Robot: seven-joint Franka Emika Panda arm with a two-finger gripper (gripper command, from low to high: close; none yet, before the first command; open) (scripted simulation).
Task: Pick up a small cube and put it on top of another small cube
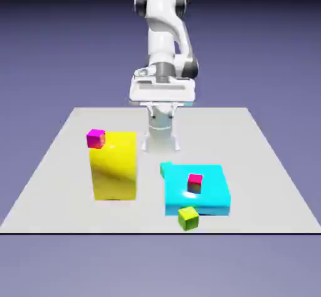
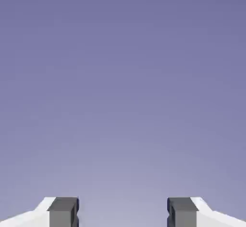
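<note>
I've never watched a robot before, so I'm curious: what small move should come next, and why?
Probably swing the open, empty hand forward and down toward the small yellow-green cube: that cube sits at the near table edge, while the hand hangs far back by the base.

yellow-green cube [image 1: 188, 218], darker on its lower faces. magenta cube [image 1: 96, 139], front reads pinker. small crimson-pink cube [image 1: 195, 183], dark red front. big block [image 1: 114, 167] yellow with brownish shading; flat block [image 1: 196, 189] cyan, white glint. tabletop [image 1: 63, 211] plain light grey.
</note>
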